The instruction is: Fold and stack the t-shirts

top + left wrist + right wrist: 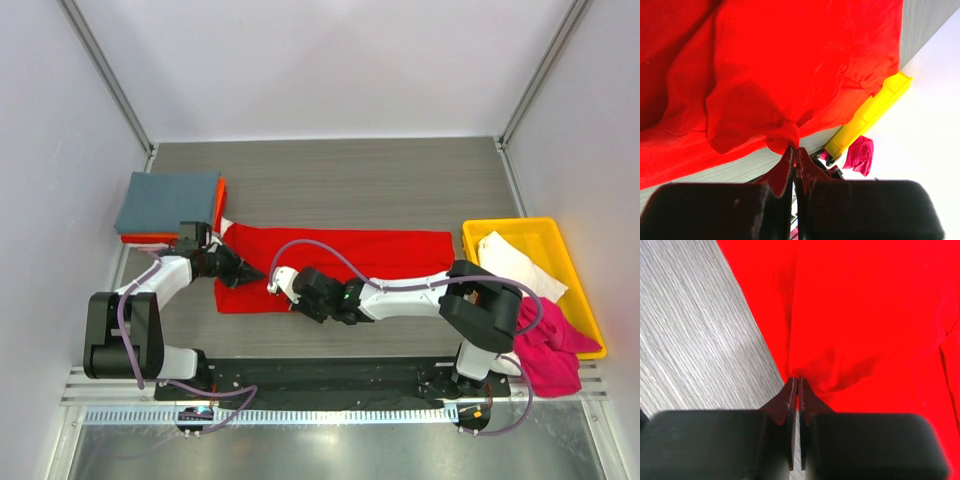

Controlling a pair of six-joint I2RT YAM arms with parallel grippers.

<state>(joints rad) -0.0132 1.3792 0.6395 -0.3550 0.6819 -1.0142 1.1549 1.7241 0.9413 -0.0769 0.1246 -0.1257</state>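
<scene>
Step in hand: the fold of the red t-shirt (340, 250). I read the garment as lying spread across the middle of the table (350, 180), its long side running left to right and its near hem facing the arm bases.

Tool state: the left gripper (795, 150) was clenched on a bunched fold of the red cloth well in from the near-left corner. The right gripper (797, 382) was clenched on the near hem just beside it, with the cloth gathered into a peak at its fingertips. Both pinch points sat close together in the left part of the shirt.

Other stock: the grey-blue t-shirt (165, 200) lay folded on the orange t-shirt (221, 195) at the far left, which I took as the stack under construction. The white t-shirt (515, 262) lay in the yellow tray (510, 224) at the right. The magenta t-shirt (550, 355) lay crumpled over the tray's near corner.

Next move, in my judgement: open both grippers and let go of the cloth where it lies.
</scene>
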